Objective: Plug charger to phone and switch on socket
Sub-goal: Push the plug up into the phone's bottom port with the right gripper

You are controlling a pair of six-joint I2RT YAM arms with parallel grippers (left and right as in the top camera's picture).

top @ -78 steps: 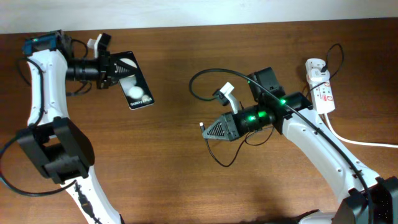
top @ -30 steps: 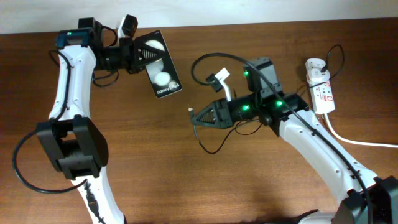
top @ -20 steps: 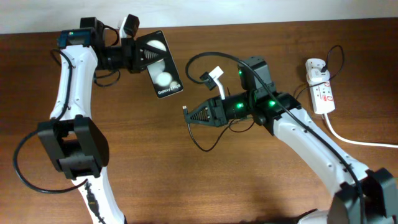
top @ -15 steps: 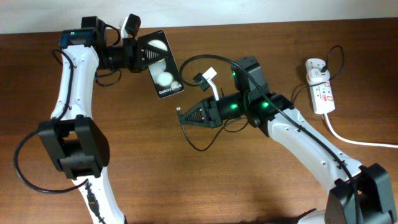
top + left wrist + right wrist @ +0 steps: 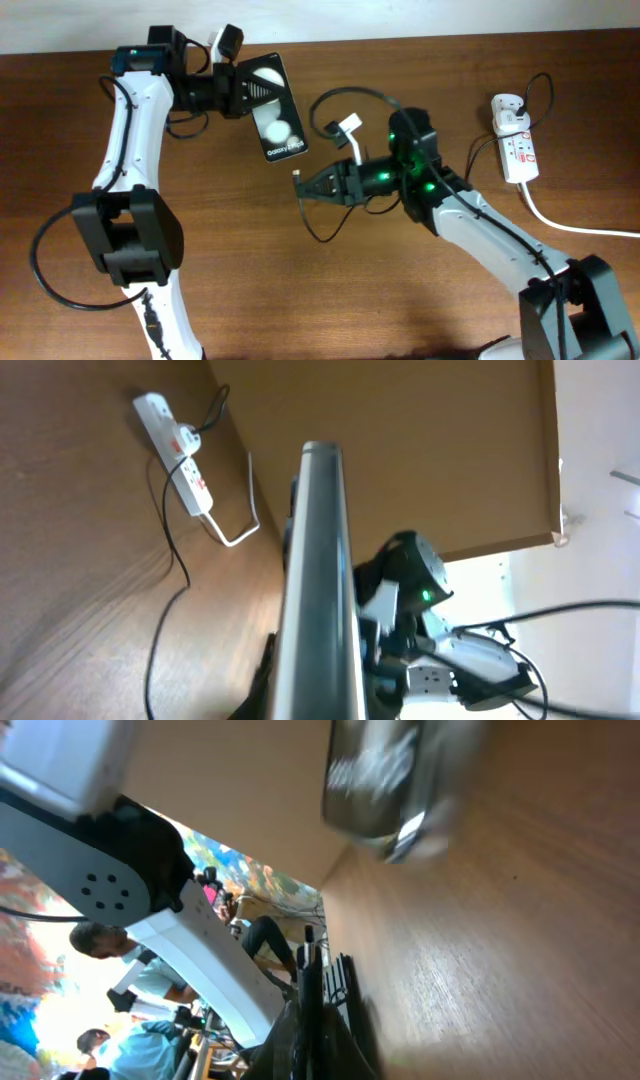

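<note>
Both arms have closed in toward the middle of the frame: the phone [image 5: 280,125] has travelled from the upper left to centre top, and the right gripper [image 5: 305,184] has swung left to meet it. The left gripper [image 5: 252,90] is clamped on the phone's upper end and holds it off the desk [image 5: 250,290], screen up and tilted. The right gripper is pinched tight on the connector end of the charger [image 5: 318,238], whose tip sits just below the phone's lower edge, near it but not yet touching.

To seat the plug well, the tip should probably be lined up with the port along the phone's long axis, then pushed straight in while the left arm braces. The right wrist view is too blurred to confirm alignment.

Count: one phone, one charger, and one socket [image 5: 520,155] at the right edge, its switch unpressed as far as I can tell.
</note>
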